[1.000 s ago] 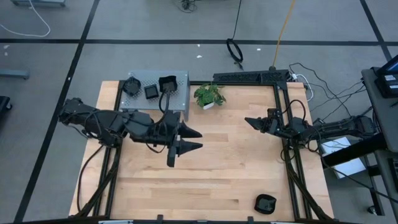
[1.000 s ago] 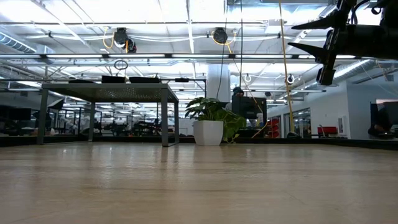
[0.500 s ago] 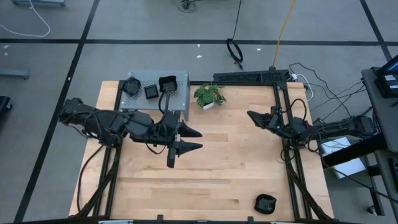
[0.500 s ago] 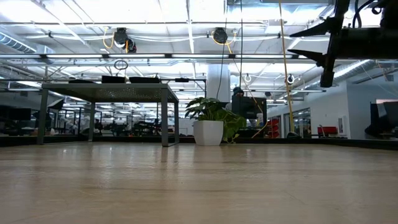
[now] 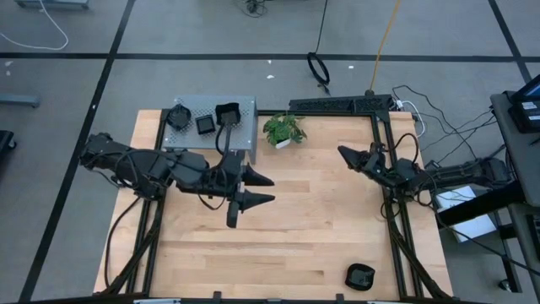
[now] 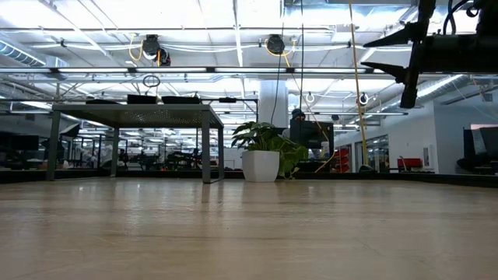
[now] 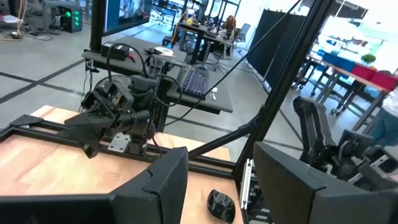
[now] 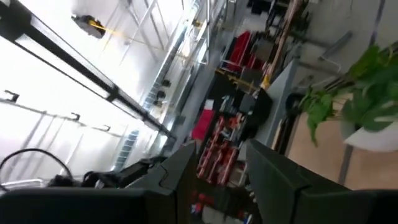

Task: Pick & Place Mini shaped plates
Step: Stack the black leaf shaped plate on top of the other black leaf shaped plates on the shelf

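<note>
One black mini plate [image 5: 360,275] lies alone on the table near its front right corner; it also shows in the left wrist view [image 7: 221,203]. Three more black plates [image 5: 205,125] lie on a grey tray [image 5: 245,127] at the far left. My left gripper [image 5: 270,189] hovers open and empty over the table's middle left, its fingers [image 7: 168,177] pointing toward the right. My right gripper [image 5: 341,153] is open and empty, raised well above the table's right side [image 6: 373,54], pointing toward the left and tipped upward [image 8: 214,165].
A small green potted plant [image 5: 284,129] stands at the far edge, right of the tray, and shows in the low view [image 6: 264,155]. Black frame rails [image 5: 337,105] run along the far and right edges. Bare wood lies between the arms and toward the near edge.
My right gripper has swung a little toward the table's far edge and turned slightly, staying open and empty. My left arm and the plates have kept still.
</note>
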Controlling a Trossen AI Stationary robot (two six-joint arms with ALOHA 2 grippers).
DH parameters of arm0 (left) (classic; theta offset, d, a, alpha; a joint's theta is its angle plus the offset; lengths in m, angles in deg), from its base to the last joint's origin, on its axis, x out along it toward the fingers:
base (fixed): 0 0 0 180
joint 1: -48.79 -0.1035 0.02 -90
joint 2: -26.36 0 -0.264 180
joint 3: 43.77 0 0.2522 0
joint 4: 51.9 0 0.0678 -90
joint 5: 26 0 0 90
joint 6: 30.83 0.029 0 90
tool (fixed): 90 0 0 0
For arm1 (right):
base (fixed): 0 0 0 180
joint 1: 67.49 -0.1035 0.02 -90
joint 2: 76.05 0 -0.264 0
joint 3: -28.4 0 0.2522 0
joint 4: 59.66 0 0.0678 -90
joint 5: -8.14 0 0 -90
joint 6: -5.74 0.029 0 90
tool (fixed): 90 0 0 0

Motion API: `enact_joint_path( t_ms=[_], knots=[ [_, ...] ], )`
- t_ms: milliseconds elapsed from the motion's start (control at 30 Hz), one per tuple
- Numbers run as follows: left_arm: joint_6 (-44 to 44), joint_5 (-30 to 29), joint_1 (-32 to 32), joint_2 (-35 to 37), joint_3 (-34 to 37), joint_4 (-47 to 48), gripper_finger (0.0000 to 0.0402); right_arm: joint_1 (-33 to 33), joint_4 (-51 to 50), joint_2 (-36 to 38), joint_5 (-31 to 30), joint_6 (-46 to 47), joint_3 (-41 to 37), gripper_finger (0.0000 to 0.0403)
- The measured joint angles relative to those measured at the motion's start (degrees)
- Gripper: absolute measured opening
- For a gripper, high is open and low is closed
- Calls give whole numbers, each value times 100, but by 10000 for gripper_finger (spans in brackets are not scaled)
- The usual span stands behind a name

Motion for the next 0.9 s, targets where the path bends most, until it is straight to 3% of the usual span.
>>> enact_joint_path(
  t_ms=[100, 200, 267, 367, 567, 733, 900],
  knots=[
    [79, 4, 0, 0, 0, 80, 186, 49, 26, -1, 356, -450, 0, 130],
    [86, 4, 1, 0, 0, 126, 186, 42, -188, 2, 1769, -1180, 70, 130],
    [86, 3, -1, 0, 0, 181, 186, -52, -866, 0, 2562, -1307, 193, 130],
    [86, 4, -1, 0, 0, 311, 186, -265, -2339, -26, 3272, -1538, 624, 130],
    [54, 4, -1, 0, 0, 400, 186, -850, -5108, -367, 4328, -2117, 1662, 130],
    [53, 4, -1, 0, 0, 430, 186, -1636, -6127, -978, 5041, -2347, 2413, 130],
    [54, 4, -12, 0, 0, 452, 186, -2791, -6317, -1822, 5369, -2536, 2791, 130]
  ],
)
